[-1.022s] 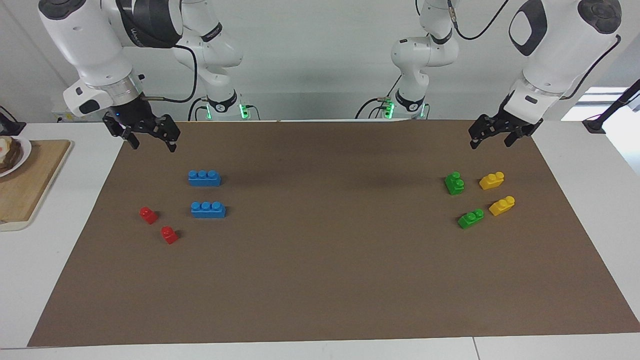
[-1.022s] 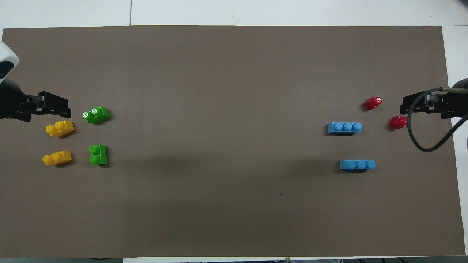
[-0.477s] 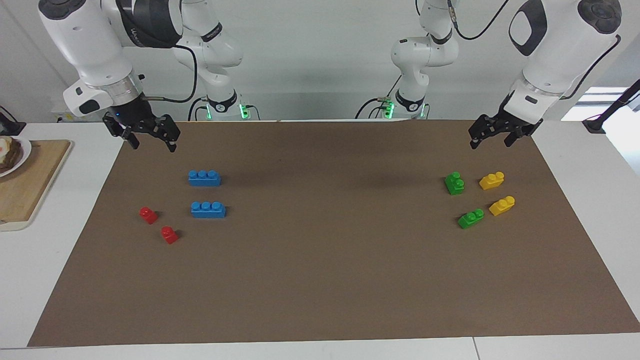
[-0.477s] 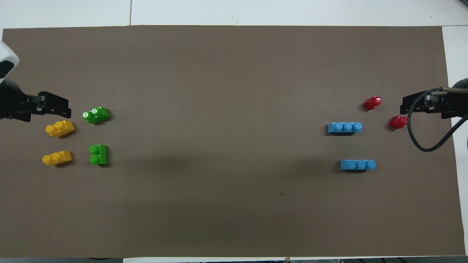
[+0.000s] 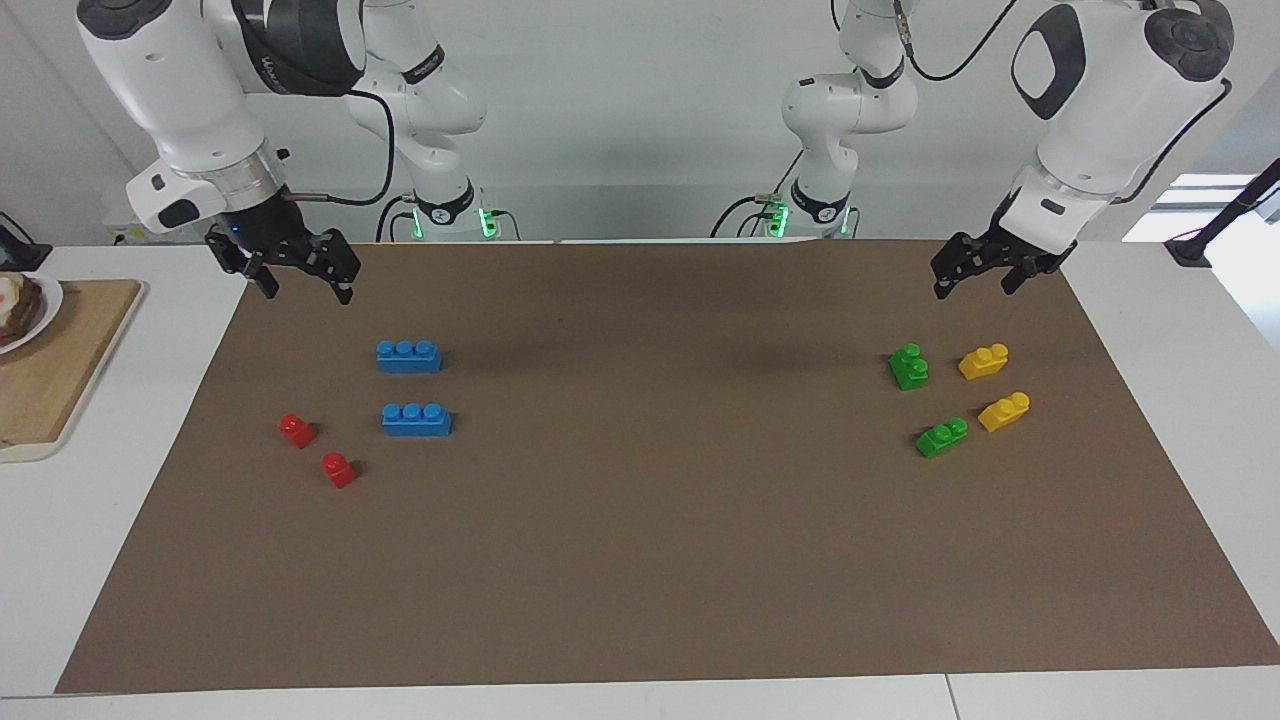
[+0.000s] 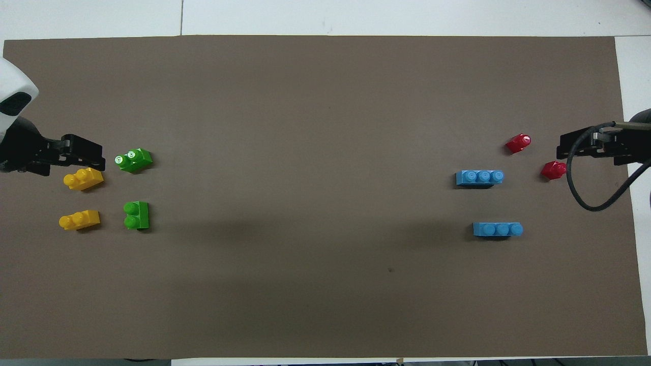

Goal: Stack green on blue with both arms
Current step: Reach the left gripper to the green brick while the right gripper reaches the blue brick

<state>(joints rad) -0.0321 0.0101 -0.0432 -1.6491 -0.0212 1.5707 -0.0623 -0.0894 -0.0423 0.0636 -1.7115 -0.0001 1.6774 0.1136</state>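
Two green bricks lie at the left arm's end of the mat: one (image 5: 909,366) (image 6: 137,215) nearer the robots, one (image 5: 941,437) (image 6: 134,159) farther out. Two blue bricks lie at the right arm's end: one (image 5: 409,356) (image 6: 497,230) nearer the robots, one (image 5: 416,419) (image 6: 479,177) farther out. My left gripper (image 5: 972,285) (image 6: 96,156) hangs open and empty in the air above the mat, close to the green and yellow bricks. My right gripper (image 5: 305,288) (image 6: 562,147) hangs open and empty above the mat near the blue and red bricks.
Two yellow bricks (image 5: 983,361) (image 5: 1003,411) lie beside the green ones. Two red bricks (image 5: 297,430) (image 5: 339,469) lie beside the blue ones. All rest on a brown mat (image 5: 640,560). A wooden board (image 5: 60,370) with a plate (image 5: 20,310) sits off the mat at the right arm's end.
My left gripper has shifted a little toward the green bricks. The right arm and all bricks have not moved.
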